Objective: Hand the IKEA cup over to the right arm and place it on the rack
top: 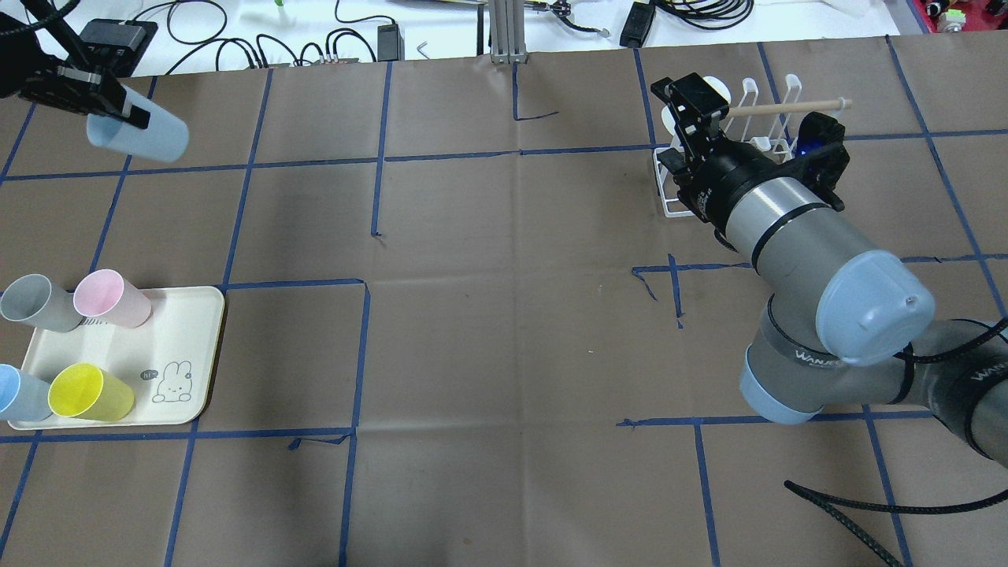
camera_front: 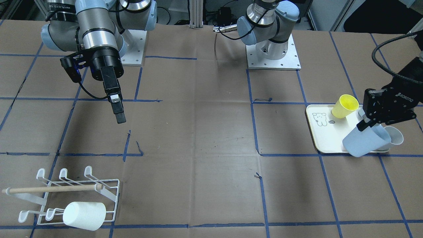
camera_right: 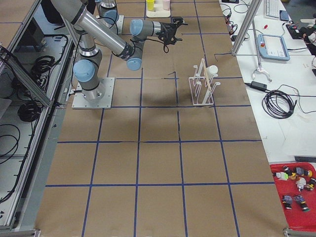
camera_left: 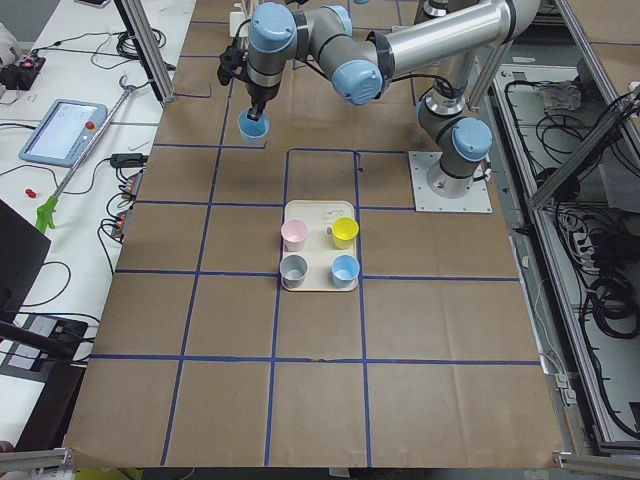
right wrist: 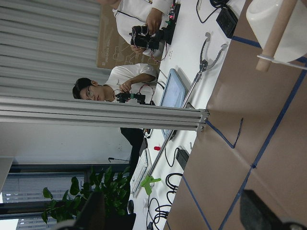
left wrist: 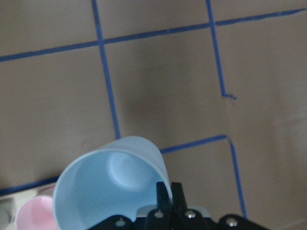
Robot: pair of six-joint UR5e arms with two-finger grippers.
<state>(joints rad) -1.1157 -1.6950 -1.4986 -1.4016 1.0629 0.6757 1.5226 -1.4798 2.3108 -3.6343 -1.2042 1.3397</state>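
Note:
The IKEA cup [top: 142, 135], light blue, hangs tilted in the air at the far left of the table. My left gripper [top: 118, 112] is shut on its rim. The left wrist view looks into the cup's [left wrist: 110, 187] open mouth, with the fingers [left wrist: 165, 194] pinching its wall. My right arm [top: 795, 220] reaches out over the right half. Its gripper [camera_front: 119, 115] hangs open and holds nothing, well above the table and short of the rack [camera_front: 102, 186]. The white wire rack has a wooden dowel [camera_front: 49, 189] across it, and a white cup [camera_front: 84, 215] lies on its prongs.
A cream tray [top: 189, 331] at the near left carries a grey cup [top: 35, 302], a pink cup [top: 110, 298], a yellow cup [top: 88, 392] and a blue cup [top: 20, 394]. Brown paper with blue tape lines covers the table. Beyond the far edge, people [right wrist: 129, 79] sit among cables.

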